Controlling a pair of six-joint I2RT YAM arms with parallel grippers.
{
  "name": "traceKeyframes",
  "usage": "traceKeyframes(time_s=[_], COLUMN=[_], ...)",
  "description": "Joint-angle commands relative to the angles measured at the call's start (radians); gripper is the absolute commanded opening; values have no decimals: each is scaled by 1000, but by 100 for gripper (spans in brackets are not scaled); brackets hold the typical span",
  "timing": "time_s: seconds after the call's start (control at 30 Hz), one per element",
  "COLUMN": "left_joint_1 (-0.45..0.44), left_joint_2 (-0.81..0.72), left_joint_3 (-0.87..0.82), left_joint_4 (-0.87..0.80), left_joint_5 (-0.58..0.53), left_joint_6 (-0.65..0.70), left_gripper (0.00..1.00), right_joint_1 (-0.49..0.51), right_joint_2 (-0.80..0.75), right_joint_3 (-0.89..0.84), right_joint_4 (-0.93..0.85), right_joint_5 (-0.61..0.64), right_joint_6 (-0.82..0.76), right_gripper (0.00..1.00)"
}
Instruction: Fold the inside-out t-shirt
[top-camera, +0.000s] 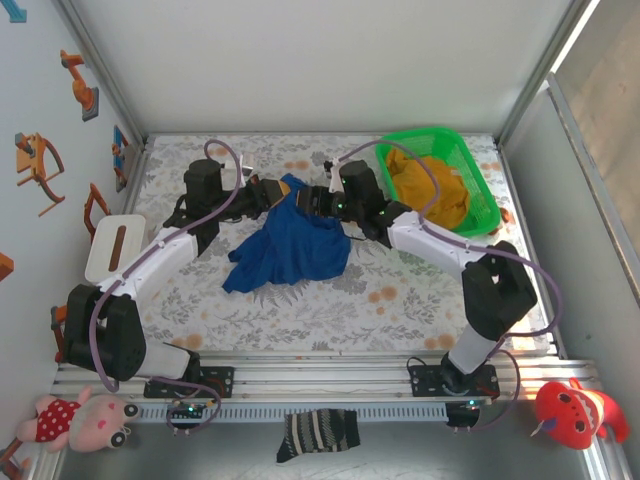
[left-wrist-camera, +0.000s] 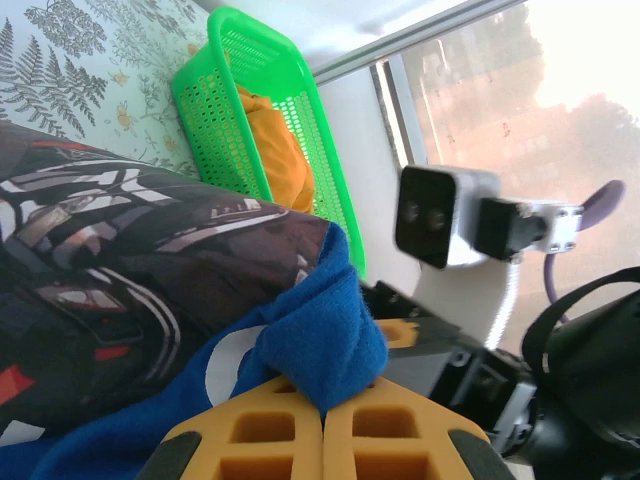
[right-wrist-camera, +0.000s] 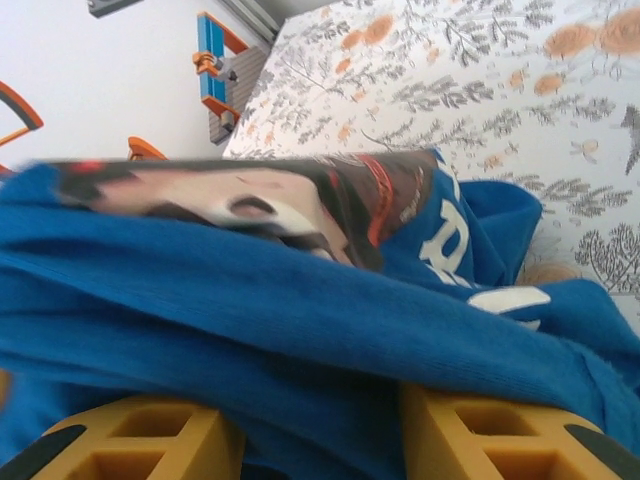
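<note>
Left jaws are clenched tight on a small fold of the blue t-shirt (left-wrist-camera: 325, 345); the two yellow fingers (left-wrist-camera: 255, 430) meet with the cloth poking out between them. Right jaws are still closing on the same shirt, so its fingers (right-wrist-camera: 480, 435) stand apart with blue cloth in between, not yet gripped.

From above, both arms meet over the middle of the surface (top-camera: 330, 300), toward the far side. The t-shirt (top-camera: 290, 245) is lifted at its top edge between them, and the rest droops and crumples on the floral surface, trailing toward the near left. It's bunched, not flat. From both wrists the dark printed panel (left-wrist-camera: 150, 270) and white lettering (right-wrist-camera: 445, 235) show, and that panel blocks a good chunk of each view.

What's around:
- The green basket (top-camera: 440, 175) is in the far right corner with a yellow garment (top-camera: 430, 185) inside. The right arm (top-camera: 430, 240) crosses just in front of its near-left corner.
- From the left wrist, the right arm's camera (left-wrist-camera: 445, 215) is just behind the pinch, so it's crowded there.
- A white box (top-camera: 112, 245) is at the left edge, just beside the left arm (top-camera: 160, 260).
- Off the surface at the near edge are a pink plush pig (top-camera: 85, 415), a striped sock (top-camera: 318, 435) and a red plush toy (top-camera: 578, 412), well apart from the shirt.
</note>
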Motion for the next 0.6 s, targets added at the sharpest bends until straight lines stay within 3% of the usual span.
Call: traceKeyframes(time_s=[0.0,0.03,0.13,0.17,0.33,0.53,0.57], left_joint_1=[6,7,13,17,74,134,135], left_joint_2=[-38,-38,-38,-36,-13,116,141], left_joint_3=[31,31,26,21,-20,-26,-10], left_joint_4=[43,43,36,29,-70,-129,-136], left_joint_5=[29,29,29,28,-32,-112,-111], left_joint_6=[-15,-17,-12,-4,69,160,181], left_gripper=[0,0,0,0,0,0,7], right_joint_1=[10,10,8,7,-11,-54,-58], right_joint_2=[38,44,45,37,-86,-195,-198], right_joint_3=[-26,-23,-1,12,37,20,12], right_joint_4=[58,60,39,20,-66,-16,27], right_joint_5=[-10,-11,-17,-27,-73,-285,-332], right_joint_6=[30,30,13,1,-62,-62,-47], right_gripper=[40,36,3,0,0,0,0])
